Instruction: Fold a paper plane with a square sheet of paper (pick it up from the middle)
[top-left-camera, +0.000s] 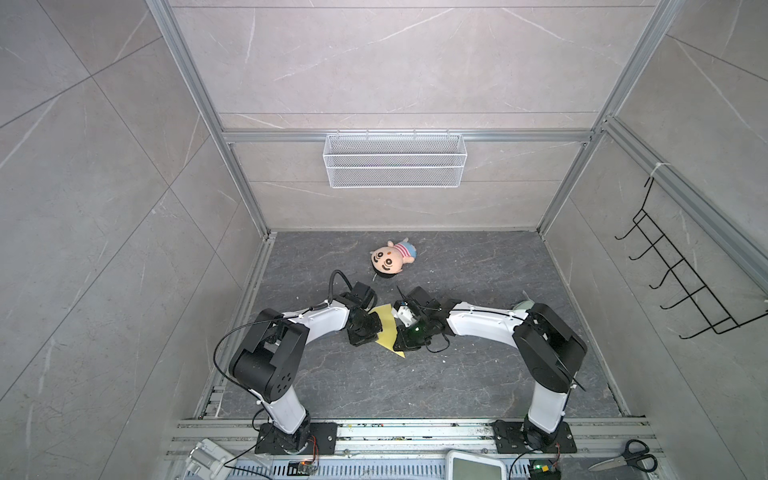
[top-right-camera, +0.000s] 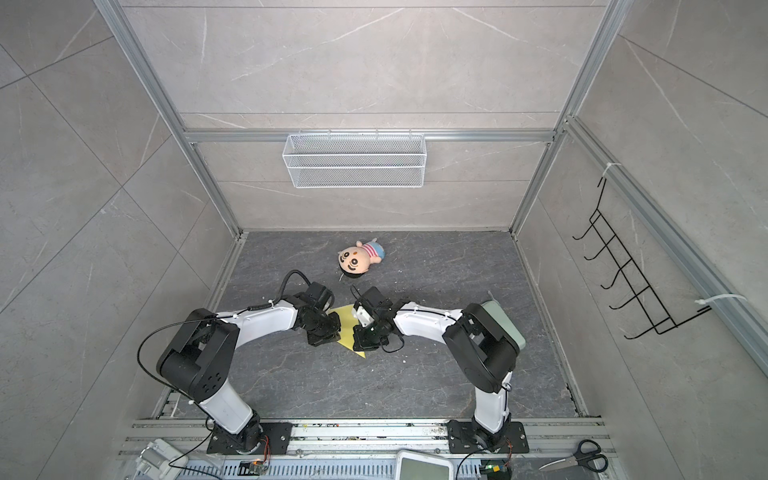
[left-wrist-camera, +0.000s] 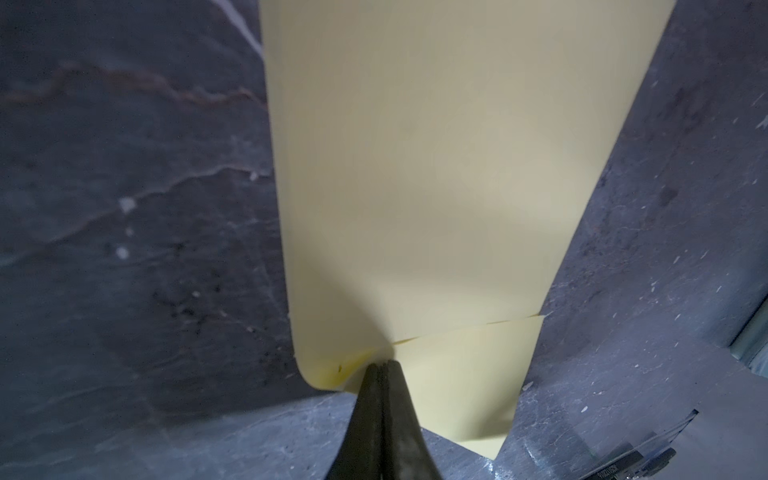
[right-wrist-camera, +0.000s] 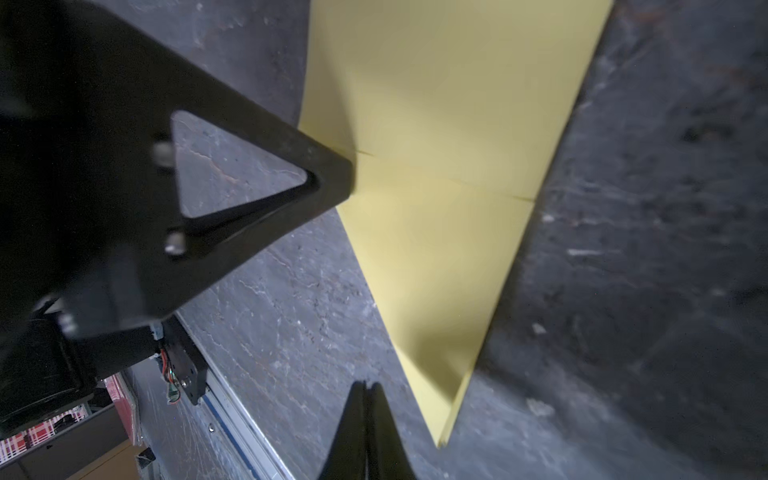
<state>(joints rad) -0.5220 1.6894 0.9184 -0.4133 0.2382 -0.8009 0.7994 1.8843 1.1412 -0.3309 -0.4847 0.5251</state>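
Note:
The square sheet of paper (top-left-camera: 387, 328) (top-right-camera: 347, 328) is pale yellow and folded into a long pointed shape that lies mid-table between my two grippers, its point toward the front. In both wrist views, layered flaps show on the paper (left-wrist-camera: 415, 187) (right-wrist-camera: 449, 166). My left gripper (top-left-camera: 377, 329) (top-right-camera: 339, 326) (left-wrist-camera: 382, 365) is shut on the paper's left edge, which curls up around its tips. My right gripper (top-left-camera: 400, 341) (top-right-camera: 355, 338) (right-wrist-camera: 368, 384) is shut on nothing, its tips just beside the pointed end and apart from it.
A plush doll (top-left-camera: 390, 257) (top-right-camera: 358, 258) lies behind the grippers. A pale green pad (top-right-camera: 500, 324) is partly hidden behind the right arm. A wire basket (top-left-camera: 395, 160) hangs on the back wall, a black hook rack (top-left-camera: 681, 282) on the right wall. Scissors (top-left-camera: 627, 457) lie front right.

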